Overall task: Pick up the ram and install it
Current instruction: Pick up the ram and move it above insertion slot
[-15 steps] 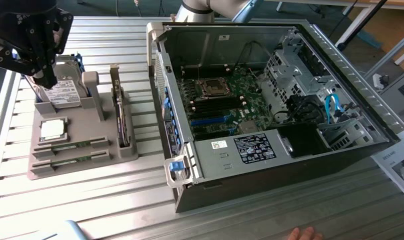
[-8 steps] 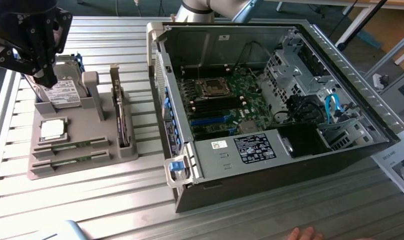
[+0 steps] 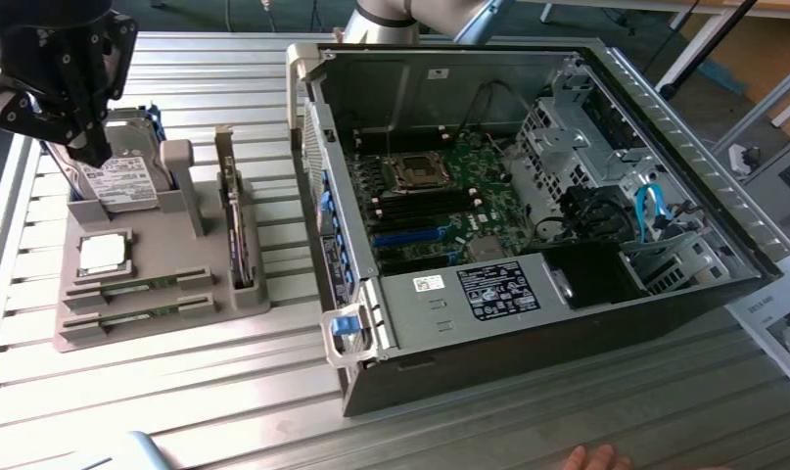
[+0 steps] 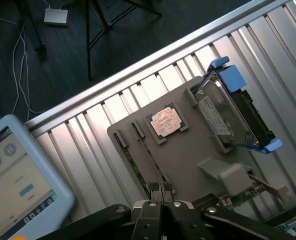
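Two ram sticks lie edge-up in slots at the near end of a grey holder (image 3: 186, 304): one ram (image 3: 140, 285) and a second ram (image 3: 133, 315) closer to the front. The wrist view shows them as thin green strips, ram (image 4: 148, 154) and ram (image 4: 130, 161). My black gripper (image 3: 92, 147) hangs high above the holder, over the ram sticks' side. Its fingers (image 4: 161, 206) are shut together with nothing between them, apart from both sticks.
The holder also carries a silver processor chip (image 3: 104, 253) and an upright card (image 3: 238, 230). An open computer case (image 3: 708, 294) with its motherboard (image 3: 434, 196) fills the exterior view's right. A tablet (image 4: 18, 185) lies beside the table rail. A hand (image 3: 593, 457) rests at the front edge.
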Motion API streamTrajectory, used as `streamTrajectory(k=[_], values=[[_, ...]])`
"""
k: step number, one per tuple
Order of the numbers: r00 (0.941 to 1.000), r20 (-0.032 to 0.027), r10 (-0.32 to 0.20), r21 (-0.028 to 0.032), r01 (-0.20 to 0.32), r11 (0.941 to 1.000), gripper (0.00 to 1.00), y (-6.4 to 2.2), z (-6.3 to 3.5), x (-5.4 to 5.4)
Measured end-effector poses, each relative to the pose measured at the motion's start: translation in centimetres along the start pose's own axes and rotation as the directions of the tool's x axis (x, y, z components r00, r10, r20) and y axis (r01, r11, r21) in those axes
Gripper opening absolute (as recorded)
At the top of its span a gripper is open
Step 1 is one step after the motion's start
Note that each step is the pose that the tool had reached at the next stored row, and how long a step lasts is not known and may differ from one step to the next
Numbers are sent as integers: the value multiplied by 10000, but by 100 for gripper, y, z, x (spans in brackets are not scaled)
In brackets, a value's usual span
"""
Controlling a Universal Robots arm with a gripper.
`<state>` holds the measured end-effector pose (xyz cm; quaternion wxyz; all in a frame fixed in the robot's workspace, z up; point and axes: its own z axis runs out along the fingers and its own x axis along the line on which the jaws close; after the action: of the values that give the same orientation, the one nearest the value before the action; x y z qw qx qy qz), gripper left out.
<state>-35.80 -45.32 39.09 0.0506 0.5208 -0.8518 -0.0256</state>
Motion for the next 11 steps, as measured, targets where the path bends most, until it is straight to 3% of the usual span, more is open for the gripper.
streamTrajectory(k=[8,10,11], values=[[9950,-146,-992,-51,991,9951,10,1,0,0],[9937,-180,-1105,-164,1102,9938,10,1,0,0],[9935,-156,-1126,-219,1122,9934,10,1,-2,0]])
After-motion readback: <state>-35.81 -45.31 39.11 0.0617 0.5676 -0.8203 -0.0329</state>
